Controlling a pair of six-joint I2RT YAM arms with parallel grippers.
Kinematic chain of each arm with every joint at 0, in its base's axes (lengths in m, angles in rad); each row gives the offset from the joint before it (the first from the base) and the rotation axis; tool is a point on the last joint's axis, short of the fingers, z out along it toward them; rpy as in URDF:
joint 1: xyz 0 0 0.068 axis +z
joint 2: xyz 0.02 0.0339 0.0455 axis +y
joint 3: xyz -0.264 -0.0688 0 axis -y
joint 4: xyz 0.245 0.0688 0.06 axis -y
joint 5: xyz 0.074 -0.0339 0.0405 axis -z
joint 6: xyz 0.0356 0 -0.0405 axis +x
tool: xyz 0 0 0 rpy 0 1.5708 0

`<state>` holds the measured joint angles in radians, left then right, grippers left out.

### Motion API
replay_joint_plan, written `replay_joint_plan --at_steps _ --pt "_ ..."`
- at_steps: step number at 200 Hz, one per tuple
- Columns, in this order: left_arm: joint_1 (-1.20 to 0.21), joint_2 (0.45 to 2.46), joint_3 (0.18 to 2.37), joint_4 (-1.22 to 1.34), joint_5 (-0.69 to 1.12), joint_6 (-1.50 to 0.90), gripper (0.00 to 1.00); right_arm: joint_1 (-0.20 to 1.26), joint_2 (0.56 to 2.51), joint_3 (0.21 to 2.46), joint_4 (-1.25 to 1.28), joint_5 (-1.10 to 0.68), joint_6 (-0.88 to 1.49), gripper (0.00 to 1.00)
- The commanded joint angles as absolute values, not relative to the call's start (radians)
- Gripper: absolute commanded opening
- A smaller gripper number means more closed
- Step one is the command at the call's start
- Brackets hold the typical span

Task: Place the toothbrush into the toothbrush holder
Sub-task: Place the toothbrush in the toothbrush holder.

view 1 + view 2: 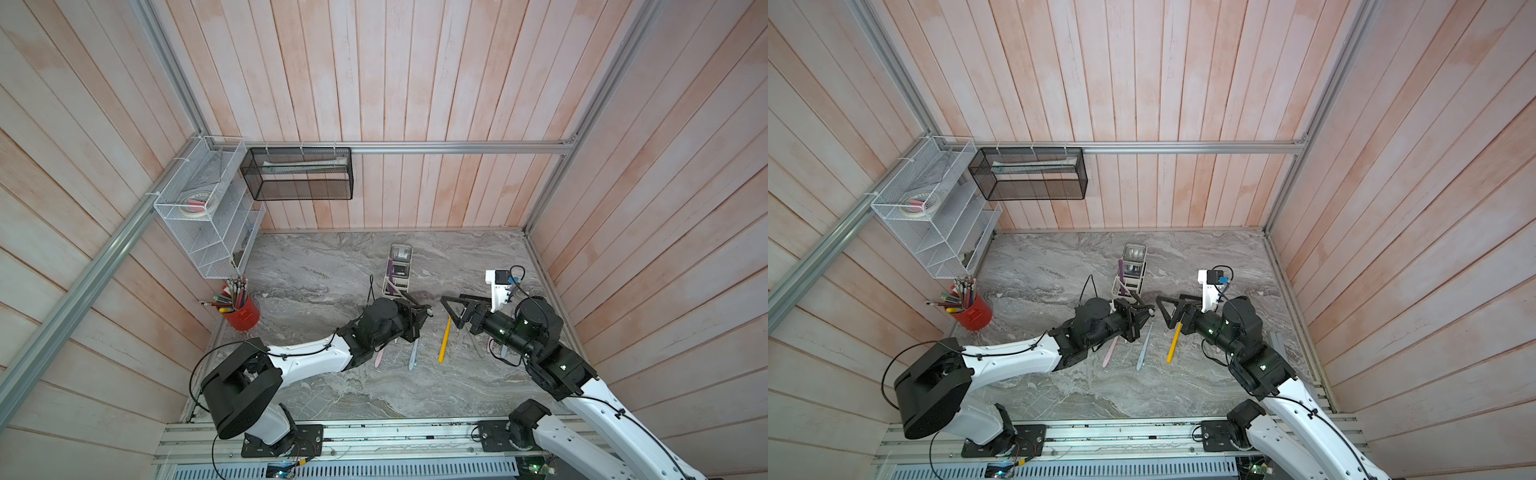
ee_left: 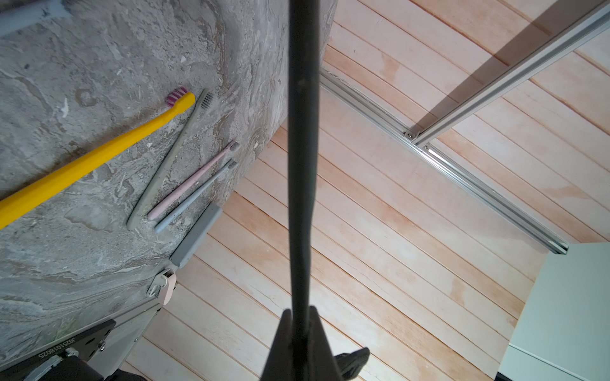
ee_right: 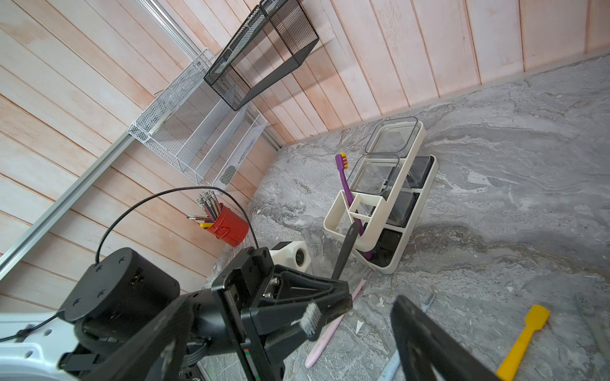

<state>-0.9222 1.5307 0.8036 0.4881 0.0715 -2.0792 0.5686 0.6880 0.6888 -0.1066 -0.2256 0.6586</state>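
The toothbrush holder (image 1: 397, 279) (image 1: 1128, 279) (image 3: 340, 206) is a cream-white caddy standing mid-table, with a purple brush in it. My left gripper (image 1: 423, 312) (image 1: 1144, 314) (image 2: 298, 316) is shut on a dark grey toothbrush (image 1: 409, 297) (image 2: 302, 165) (image 3: 345, 250). The handle slants up to the holder's near end, and its tip overlaps the rim in the right wrist view. The bristle head (image 3: 310, 318) sticks out on the other side of the jaws. My right gripper (image 1: 453, 309) (image 1: 1168, 309) stands open just right of it, holding nothing.
Loose on the table lie a yellow brush (image 1: 444, 338) (image 2: 99, 155), a pink one (image 1: 380, 357) and a blue-grey one (image 1: 412, 355). A red pen cup (image 1: 243, 313) stands at the left wall under a white mesh rack (image 1: 203, 216). A black mesh basket (image 1: 297, 174) hangs behind.
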Motion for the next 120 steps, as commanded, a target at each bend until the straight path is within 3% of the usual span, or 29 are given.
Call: replay_joint_plan --at_steps 1,120 --pt "-0.919 1.542 0.824 0.505 0.066 -2.224 0.00 0.565 0.674 0.684 -0.118 -0.230 0.663 0.96" --pt "-0.897 1.583 0.944 0.428 0.101 -2.180 0.00 0.565 0.658 0.672 -0.117 -0.228 0.666 0.96"
